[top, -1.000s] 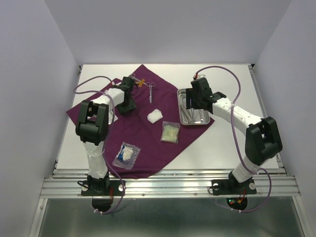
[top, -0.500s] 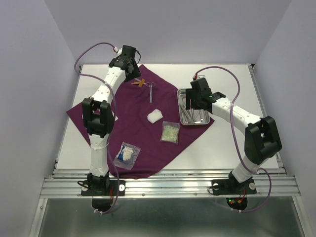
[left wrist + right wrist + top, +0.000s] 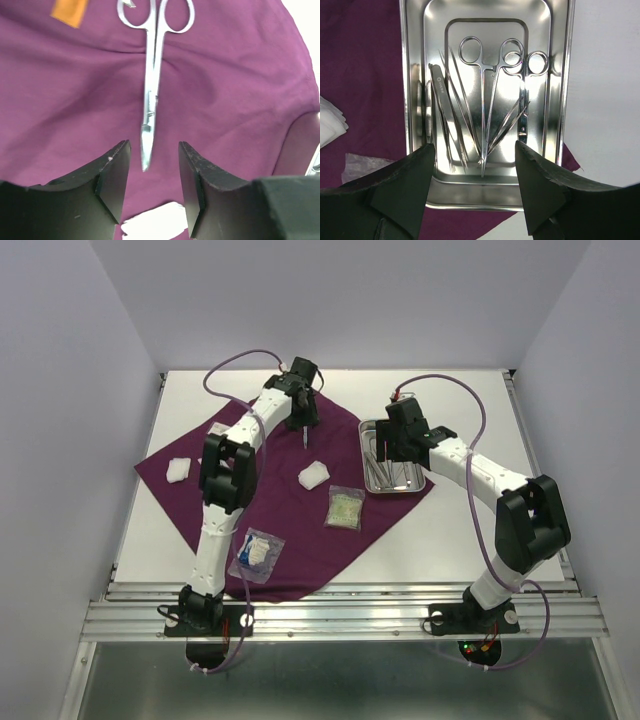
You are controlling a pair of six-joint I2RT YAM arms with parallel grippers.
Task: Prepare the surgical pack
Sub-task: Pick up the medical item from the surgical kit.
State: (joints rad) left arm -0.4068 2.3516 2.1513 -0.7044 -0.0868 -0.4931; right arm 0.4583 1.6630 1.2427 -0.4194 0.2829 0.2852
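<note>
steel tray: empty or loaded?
Loaded. The steel tray holds ring-handled instruments and tweezers, lying flat inside its rim.

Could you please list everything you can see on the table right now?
cloth: one, dark purple, spread across the table's middle.
tray: one, shiny steel, on the cloth's right corner.
instruments: several, steel, ring-handled ones and tweezers, in the tray; exact count unclear.
ring-handled instruments: two, steel, on the cloth's far part.
gauze pads: two, white, one mid-cloth, one at the left corner.
clear packets: two, one pale right of centre, one blue-and-white near the front.
orange tag: one, beside the handles of one instrument on the cloth.
table: one, white.
left end effector: black, open, above the tip of one instrument on the cloth.
right end effector: black, open, above the tray.
</note>
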